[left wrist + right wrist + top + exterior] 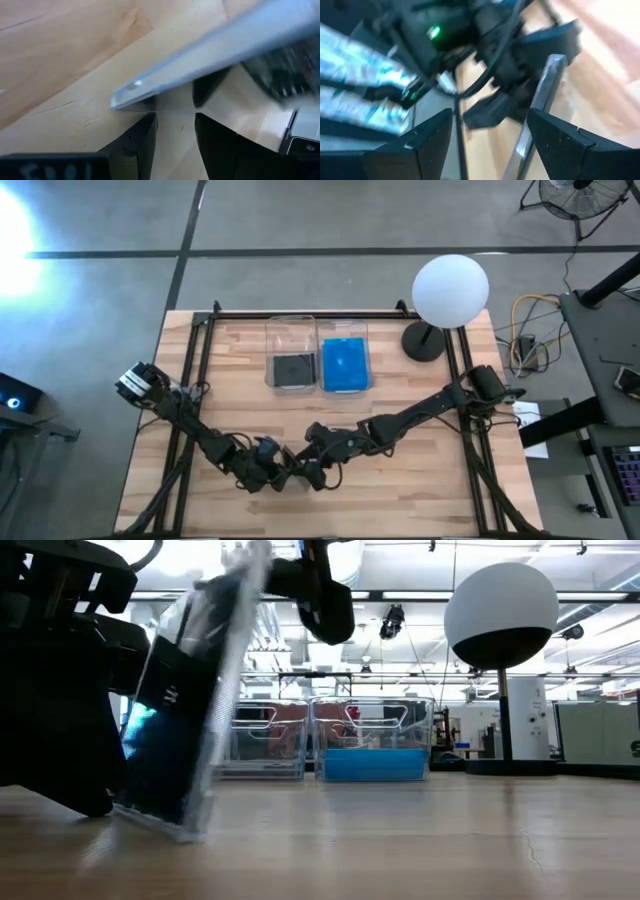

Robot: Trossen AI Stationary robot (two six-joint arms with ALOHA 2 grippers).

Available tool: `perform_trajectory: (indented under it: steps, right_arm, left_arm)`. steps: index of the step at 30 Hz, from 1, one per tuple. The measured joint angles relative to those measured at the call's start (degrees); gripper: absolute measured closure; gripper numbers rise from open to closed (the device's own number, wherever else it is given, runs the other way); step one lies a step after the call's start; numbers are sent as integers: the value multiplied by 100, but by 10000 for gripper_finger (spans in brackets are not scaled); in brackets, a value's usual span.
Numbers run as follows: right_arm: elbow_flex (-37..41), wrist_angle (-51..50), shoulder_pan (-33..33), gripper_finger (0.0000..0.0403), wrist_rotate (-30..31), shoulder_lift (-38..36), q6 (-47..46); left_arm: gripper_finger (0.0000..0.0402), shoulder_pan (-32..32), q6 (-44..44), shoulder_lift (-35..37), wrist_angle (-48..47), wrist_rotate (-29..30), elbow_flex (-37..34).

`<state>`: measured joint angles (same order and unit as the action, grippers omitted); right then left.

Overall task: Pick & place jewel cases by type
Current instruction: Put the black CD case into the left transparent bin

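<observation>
I am holding a jewel case (185, 700) up on its edge near the front of the tabletop (420, 480), with both my hands meeting at it. In the low view the case is standing steeply tilted, its lower edge resting on the wood and its upper edge leaning toward the bins; it looks dark with a clear cover, and a blue glint shows at its left side. My left hand (268, 472) is working at the case: from its wrist camera the case's thin edge is running across just beyond my fingers (135, 145), but I cannot tell whether they are pinching it or merely standing beside it. My right hand (318, 455) is reaching in from the lamp side, its fingers (427, 137) spread apart, with the case's edge rising between them; whether they are pressing on it I cannot tell.

The relation that matters, as I judge it: the case's long face is lying crosswise to the way to the bins, and both hands are about equally near it, the left slightly nearer the front.

Farther back, two clear bins are sitting side by side: the left bin (290, 330) holding dark cases (292, 368), the right bin (344, 330) holding blue cases (345, 365). Beyond the right bin a globe lamp (450, 290) is standing.
</observation>
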<state>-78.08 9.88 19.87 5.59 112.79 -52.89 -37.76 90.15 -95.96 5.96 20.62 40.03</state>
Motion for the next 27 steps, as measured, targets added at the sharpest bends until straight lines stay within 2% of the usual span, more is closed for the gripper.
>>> perform_trajectory:
  steps: [8,13,16,19,22,24,27]
  right_arm:
    - [33,160,213,148,1801,11,-916]
    - [59,292,368,149,2554,256,-1946]
    - [74,-181,403,149,2790,384,-2378]
    - [69,-1532,304,149,2534,217,-2781]
    - [63,-2835,-6,149,1818,39,-2540]
    - [77,-3278,-249,149,1354,20,-2188]
    - [296,-3216,-531,149,785,70,-1947]
  left_arm:
    - [278,4,-260,0,0,-67,-2]
    - [278,4,-348,1,23,-108,-41]
    - [278,9,-302,7,58,-170,-85]
    - [278,17,-242,9,94,-317,-95]
    - [278,17,-58,9,184,-361,-98]
    - [278,17,4,9,205,-357,-101]
    - [278,15,125,7,214,-321,-101]
